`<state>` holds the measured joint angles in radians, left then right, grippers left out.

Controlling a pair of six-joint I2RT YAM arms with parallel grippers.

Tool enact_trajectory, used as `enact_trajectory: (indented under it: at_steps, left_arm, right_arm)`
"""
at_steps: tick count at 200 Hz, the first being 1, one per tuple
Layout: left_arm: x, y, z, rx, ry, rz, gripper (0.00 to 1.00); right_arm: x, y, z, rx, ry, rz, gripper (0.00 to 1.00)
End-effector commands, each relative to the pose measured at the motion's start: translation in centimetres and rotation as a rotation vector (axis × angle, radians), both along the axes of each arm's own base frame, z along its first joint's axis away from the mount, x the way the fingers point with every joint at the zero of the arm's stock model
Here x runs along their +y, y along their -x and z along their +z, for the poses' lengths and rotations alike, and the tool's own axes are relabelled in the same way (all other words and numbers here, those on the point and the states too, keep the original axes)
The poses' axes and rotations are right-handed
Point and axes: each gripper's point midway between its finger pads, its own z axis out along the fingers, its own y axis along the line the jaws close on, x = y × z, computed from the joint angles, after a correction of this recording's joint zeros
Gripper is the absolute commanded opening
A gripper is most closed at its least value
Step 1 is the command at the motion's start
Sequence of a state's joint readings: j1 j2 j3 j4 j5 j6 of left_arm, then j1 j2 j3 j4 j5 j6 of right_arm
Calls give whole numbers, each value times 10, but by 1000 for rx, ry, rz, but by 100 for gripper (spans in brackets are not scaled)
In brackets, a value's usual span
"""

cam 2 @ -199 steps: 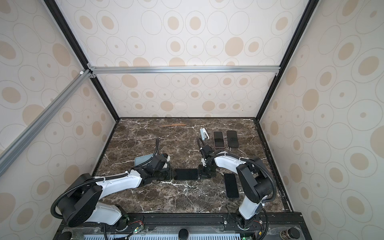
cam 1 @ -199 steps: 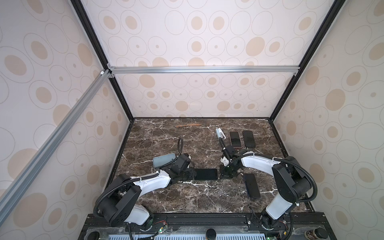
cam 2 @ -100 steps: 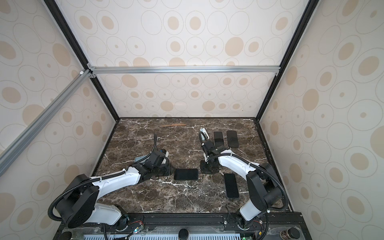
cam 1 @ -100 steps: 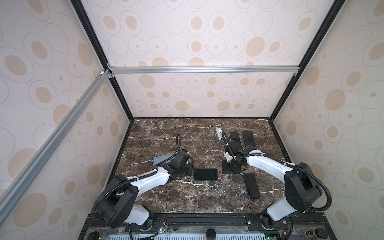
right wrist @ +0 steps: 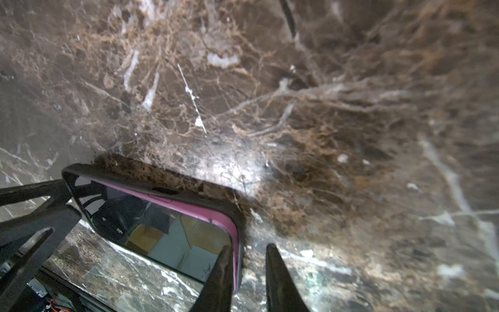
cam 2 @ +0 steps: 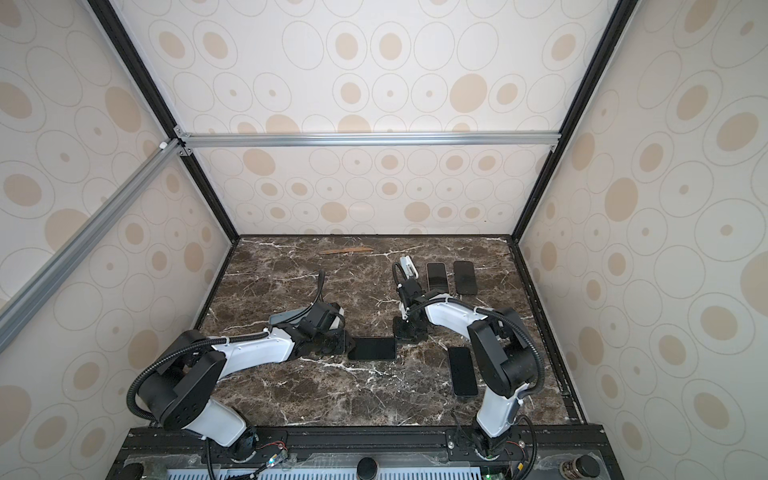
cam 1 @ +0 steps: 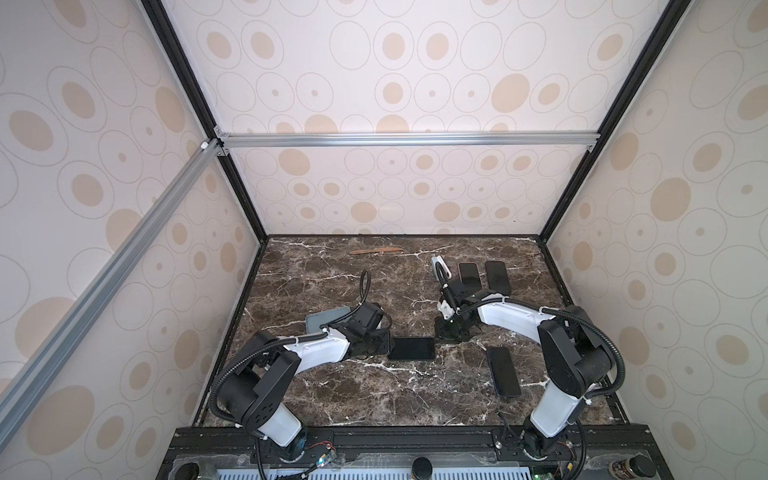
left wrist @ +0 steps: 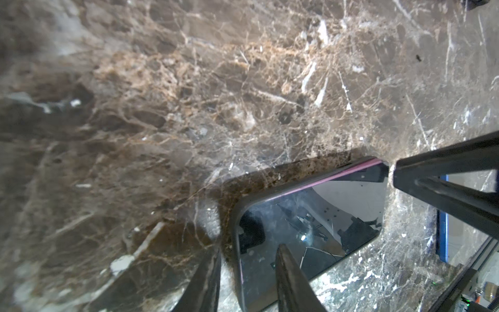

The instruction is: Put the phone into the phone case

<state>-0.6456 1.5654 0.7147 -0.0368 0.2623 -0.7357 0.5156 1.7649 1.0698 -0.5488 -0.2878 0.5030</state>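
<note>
Left wrist view: left end effector (left wrist: 248,248), slightly spread, straddles one phone (left wrist: 310,210) end; right end effector (right wrist: 248,245) likewise.

- One marble table (cam 1: 353,399).
- Two robot arms: left arm (cam 1: 318,351), right arm (cam 1: 513,320).
- Two grippers: left gripper (left wrist: 248,250), right gripper (right wrist: 248,246).
- Four dark phones lying flat: middle phone (cam 1: 411,348), inner back phone (cam 1: 469,274), outer back phone (cam 1: 497,277), front phone (cam 1: 503,377).
- One black case (right wrist: 140,186), around the middle phone.
- One grey-blue slab (cam 1: 326,319); phone or case, cannot tell.
- One small white object (cam 1: 437,263).
- One thin wooden stick (cam 1: 376,250).
- Two aluminium bars on the enclosure: back bar (cam 1: 407,139), side bar (cam 1: 104,282).
</note>
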Motion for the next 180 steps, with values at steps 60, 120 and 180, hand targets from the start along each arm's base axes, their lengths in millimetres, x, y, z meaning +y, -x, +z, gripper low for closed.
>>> enact_trajectory:
  at_steps: [60, 120, 180]
  left_arm:
    - [-3, 0, -8, 15, 17, -10, 29]
    - [-1, 8, -17, 45, 29, -5, 26]
    - [-1, 9, -21, 51, 31, -1, 25]
  right_arm:
    - [1, 5, -16, 68, -16, 13, 17]
    - [-18, 25, -34, 162, 88, 17, 14]
    - [-21, 34, -59, 192, 136, 45, 4]
